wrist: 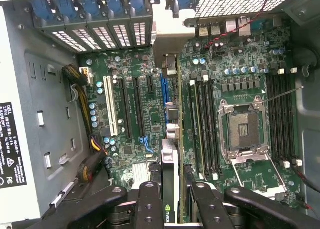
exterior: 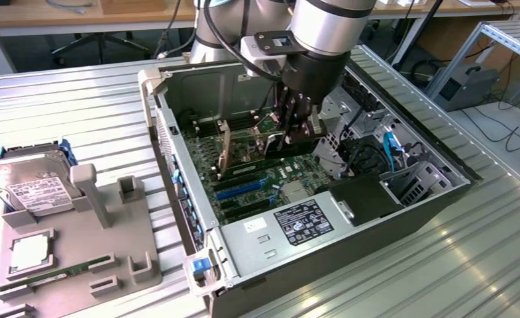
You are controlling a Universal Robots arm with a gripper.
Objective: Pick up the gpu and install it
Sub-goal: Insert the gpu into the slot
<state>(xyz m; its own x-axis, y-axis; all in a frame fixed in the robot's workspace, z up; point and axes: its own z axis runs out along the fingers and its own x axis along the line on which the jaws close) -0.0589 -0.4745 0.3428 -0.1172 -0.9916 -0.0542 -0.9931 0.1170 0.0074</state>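
The graphics card point(wrist: 169, 161) is clamped on edge between the gripper's point(wrist: 172, 201) part-closed fingers point(wrist: 150, 201) (bracket rearward) so it is aligned with the blue slot point(wrist: 163, 89).

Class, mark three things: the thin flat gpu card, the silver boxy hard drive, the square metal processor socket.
thin flat gpu card point(wrist: 170, 161): wrist view, its long edge.
silver boxy hard drive point(exterior: 32, 189): exterior view, its white label.
square metal processor socket point(wrist: 244, 130): wrist view, its dark centre.
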